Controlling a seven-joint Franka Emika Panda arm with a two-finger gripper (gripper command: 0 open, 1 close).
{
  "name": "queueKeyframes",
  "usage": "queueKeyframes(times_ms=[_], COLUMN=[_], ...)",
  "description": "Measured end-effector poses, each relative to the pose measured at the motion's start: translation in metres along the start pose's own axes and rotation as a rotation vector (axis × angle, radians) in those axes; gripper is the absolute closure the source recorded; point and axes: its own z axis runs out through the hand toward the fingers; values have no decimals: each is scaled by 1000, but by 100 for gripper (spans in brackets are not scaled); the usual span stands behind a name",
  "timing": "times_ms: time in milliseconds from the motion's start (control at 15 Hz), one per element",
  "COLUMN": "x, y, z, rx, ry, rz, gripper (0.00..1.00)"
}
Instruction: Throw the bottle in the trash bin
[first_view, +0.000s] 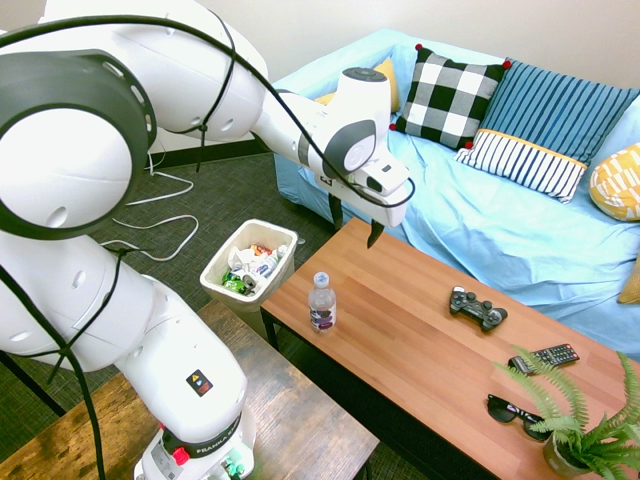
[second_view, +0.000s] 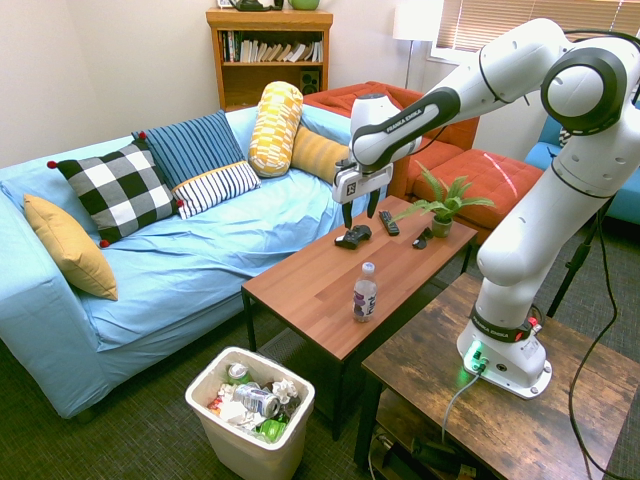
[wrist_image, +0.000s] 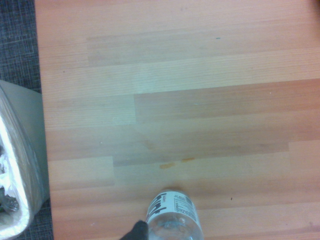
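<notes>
Wood-grain tabletop (first_view: 408, 330) in front of blue-covered sofa (first_view: 450, 215). Pincer (second_view: 361, 212) above tabletop, fingers spread, nothing between them. Bottle (first_view: 322, 303) below pincer, apart from it, upright on tabletop near edge on trash bin side. Bottle: clear plastic, white cap, printed label band low on body. Trash bin (second_view: 252, 415): off-white, on floor beside tabletop, cans and crumpled litter inside.

Bottle (second_view: 365, 293): clear body, white cap, purple label band
Sofa (second_view: 180, 270) light blue; one cushion (second_view: 118, 190) black-and-white checked
</notes>
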Motion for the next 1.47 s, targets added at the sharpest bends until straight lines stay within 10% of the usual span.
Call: queueKeyframes(times_ms=[1200,1267,1467], x=[-70,-69,-62], y=[11,11,12], z=[124,130,139], rx=[-150,-152,-151], ry=[-86,-85,-77], rz=[-1,3,17], gripper=[0,100,100])
